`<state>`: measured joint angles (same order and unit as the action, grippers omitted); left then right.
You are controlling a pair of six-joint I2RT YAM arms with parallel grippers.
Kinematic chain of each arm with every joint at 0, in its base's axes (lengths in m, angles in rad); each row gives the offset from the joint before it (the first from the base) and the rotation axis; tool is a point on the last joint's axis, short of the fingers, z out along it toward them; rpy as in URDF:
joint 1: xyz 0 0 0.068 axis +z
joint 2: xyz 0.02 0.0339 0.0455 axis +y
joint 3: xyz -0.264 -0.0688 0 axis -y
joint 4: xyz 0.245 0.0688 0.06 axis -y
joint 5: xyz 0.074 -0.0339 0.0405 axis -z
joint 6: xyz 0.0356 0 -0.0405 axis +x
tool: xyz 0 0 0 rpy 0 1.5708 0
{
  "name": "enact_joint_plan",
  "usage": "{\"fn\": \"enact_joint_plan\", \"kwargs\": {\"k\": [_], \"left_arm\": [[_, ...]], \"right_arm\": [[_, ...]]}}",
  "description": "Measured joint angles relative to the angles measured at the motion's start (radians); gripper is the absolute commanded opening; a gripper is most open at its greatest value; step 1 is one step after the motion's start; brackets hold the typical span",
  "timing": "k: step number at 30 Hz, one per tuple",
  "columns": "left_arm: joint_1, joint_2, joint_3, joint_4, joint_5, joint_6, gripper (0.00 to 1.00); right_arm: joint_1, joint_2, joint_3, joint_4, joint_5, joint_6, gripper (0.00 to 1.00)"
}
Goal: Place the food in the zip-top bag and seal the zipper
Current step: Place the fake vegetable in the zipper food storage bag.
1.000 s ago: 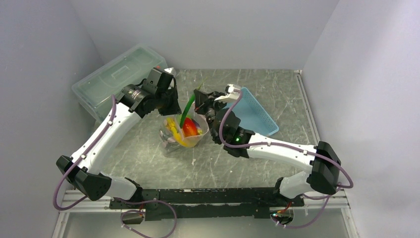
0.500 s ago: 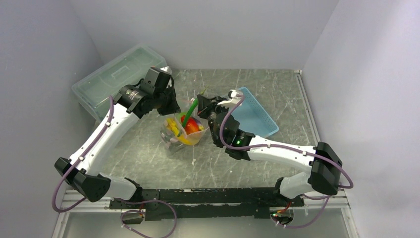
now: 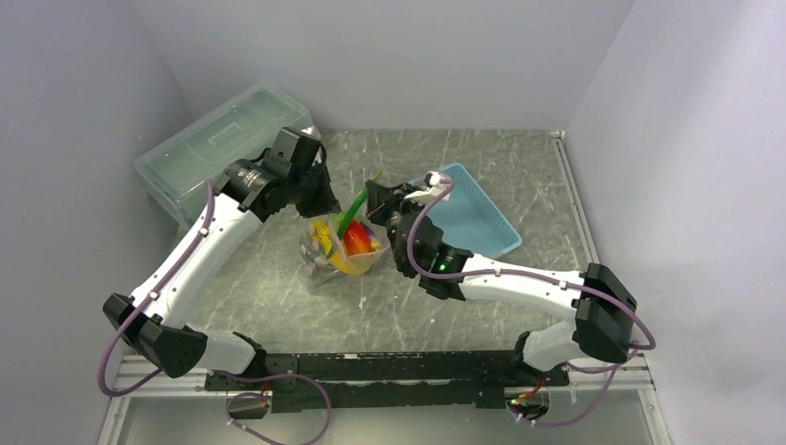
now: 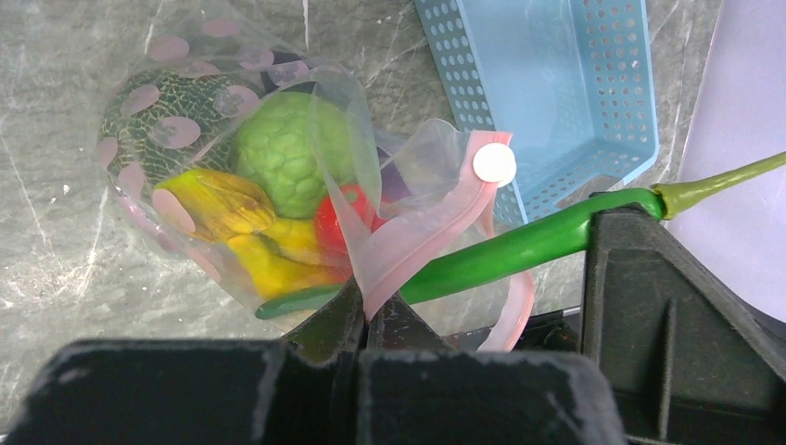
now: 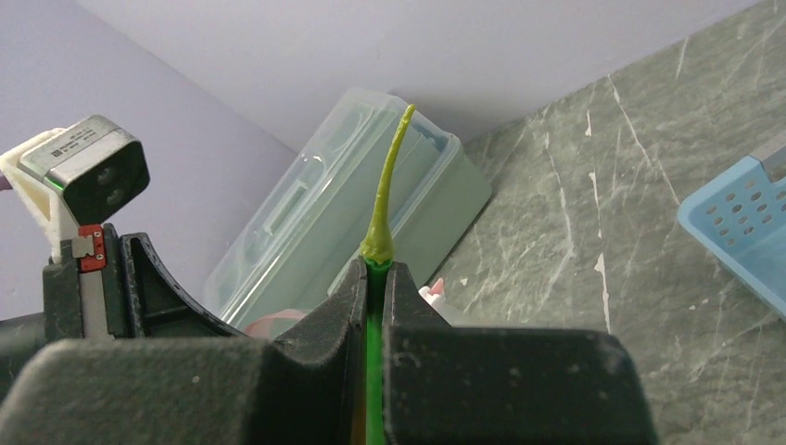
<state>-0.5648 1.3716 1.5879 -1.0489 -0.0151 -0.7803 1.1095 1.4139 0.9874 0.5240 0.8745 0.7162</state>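
While shut, fingers (image 4: 326, 326) on zipper (image 4: 426, 236), chili (image 4: 500, 255).

This is a robotics lab test cell, not a home or a kitchen. Plain pale-lavender panels (image 3: 389, 56) box in the back and both sides of the top view. The work surface is a grey-green marbled tabletop (image 3: 519, 167). Along the bottom edge, a black mounting rail (image 3: 389, 369) on a metal frame carries the left arm (image 3: 199, 250) and right arm (image 3: 519, 278), both white and black, with purple cables (image 3: 211, 199) looping loose.

A small camera module (image 5: 88, 176) sits at the left of the right wrist view. The goods are props:
- a green toy pepper (image 4: 519, 246) and other plastic toy food (image 4: 278, 153) in a dotted zip-top bag (image 4: 176, 56)
- a light-blue basket (image 3: 482, 218) right of centre
- a translucent lidded box (image 3: 213, 139) at upper left
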Motion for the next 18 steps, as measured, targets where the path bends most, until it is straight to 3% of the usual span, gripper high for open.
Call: {"fn": "enact_joint_plan", "kwargs": {"k": [18], "left_arm": [[0.001, 0.0, -0.011, -0.011, 0.001, -0.004, 0.0]], "right_arm": [[0.113, 0.03, -0.063, 0.077, -0.026, -0.07, 0.0]]}}
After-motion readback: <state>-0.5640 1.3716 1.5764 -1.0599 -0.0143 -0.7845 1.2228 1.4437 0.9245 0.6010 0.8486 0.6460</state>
